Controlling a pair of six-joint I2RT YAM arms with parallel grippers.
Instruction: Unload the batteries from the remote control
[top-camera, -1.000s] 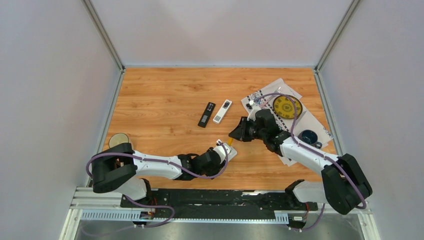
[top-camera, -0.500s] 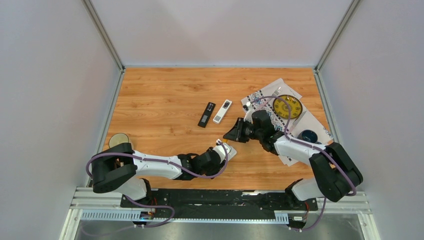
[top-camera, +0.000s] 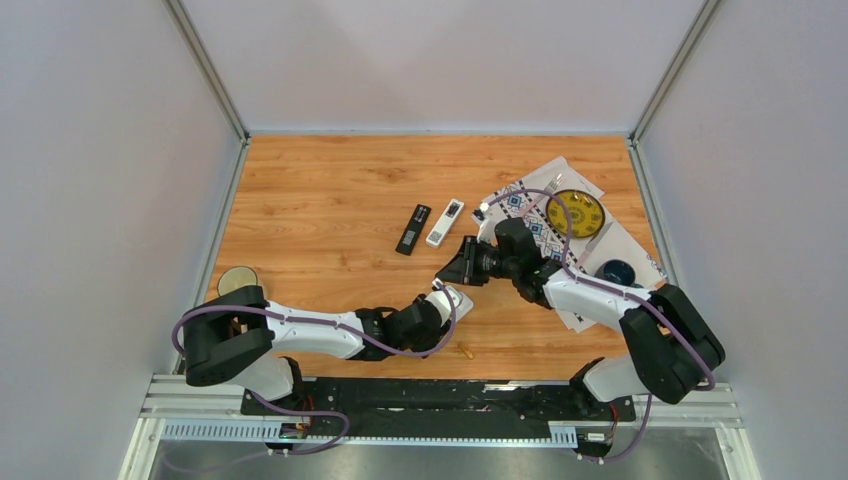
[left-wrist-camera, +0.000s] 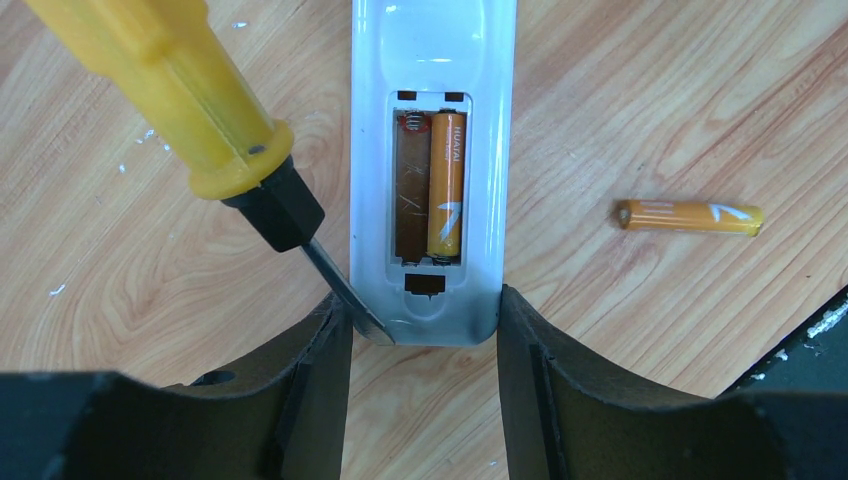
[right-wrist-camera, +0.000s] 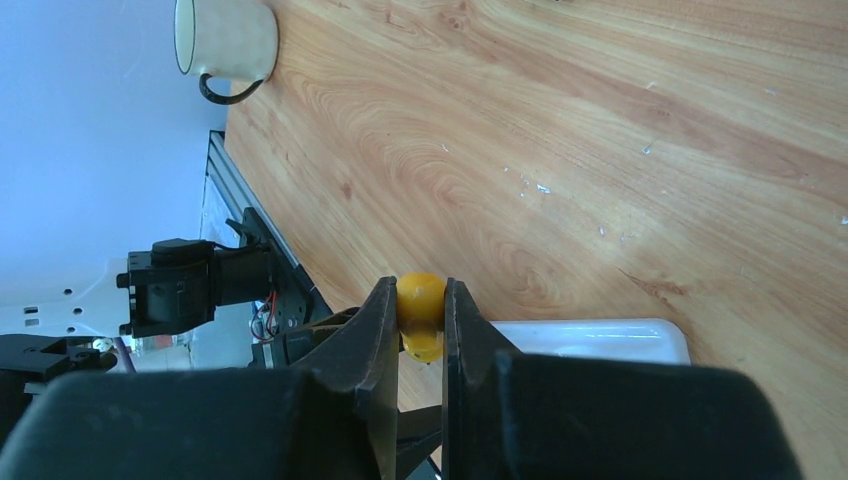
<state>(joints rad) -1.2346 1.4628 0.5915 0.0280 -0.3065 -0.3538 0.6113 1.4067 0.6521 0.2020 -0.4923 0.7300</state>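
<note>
cream mug (top-camera: 237, 281) at left edge of desk (top-camera: 320, 180) | black remote (top-camera: 413, 229) beside slim white remote (top-camera: 445, 222), mid-desk | yellow plate (top-camera: 575, 213), blue mug (top-camera: 616, 271) on patterned sheets (top-camera: 522, 200), right

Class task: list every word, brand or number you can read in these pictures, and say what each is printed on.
"HUATAI": on the orange battery in the white remote.
Loose battery beside it: a white mark only, no legible letters.
Printed sheets, top view: too small to read.

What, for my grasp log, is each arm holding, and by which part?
Left gripper: jaws clamp the white remote across its battery-compartment end. Right gripper: jaws pinch the screwdriver by its yellow handle.
</note>
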